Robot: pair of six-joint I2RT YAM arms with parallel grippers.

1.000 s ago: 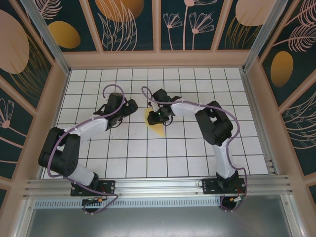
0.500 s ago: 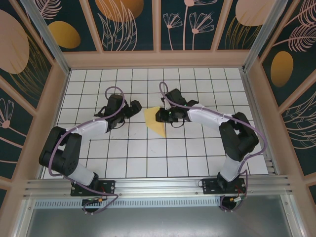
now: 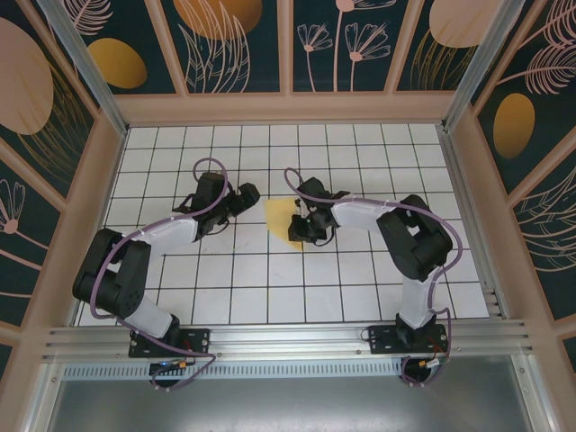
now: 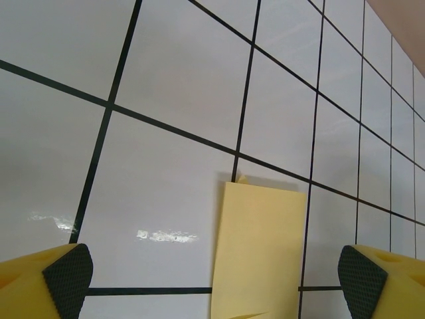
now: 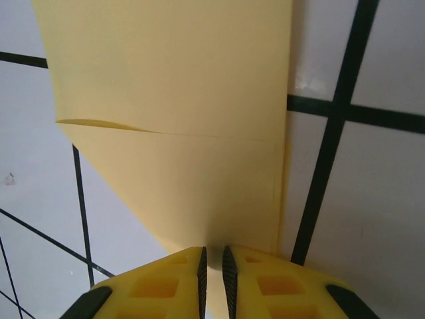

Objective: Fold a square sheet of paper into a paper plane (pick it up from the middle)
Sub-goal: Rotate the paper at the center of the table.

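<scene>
At my right end effector [image 5: 212, 279]: the yellow paper [image 5: 172, 119] runs its narrow end into the slit between my fingers, which are nearly together and pinch it.
Before my left end effector [image 4: 214, 282]: the same paper lies flat on the tiles; my fingers [image 4: 66, 282] stand wide apart either side of it, holding nothing.
Worktop [image 3: 360, 270]: glossy white tiles, black grid lines; the paper sits mid-worktop.
Room: pale wooden frame, dark teal wall panels [image 3: 225, 54] with orange ovals and leaf drawings.
Paper: plain yellow, folded, one slanting edge, a crease across it.

Left pincer [image 3: 252, 194] left of paper plane [image 3: 281, 216]
</scene>
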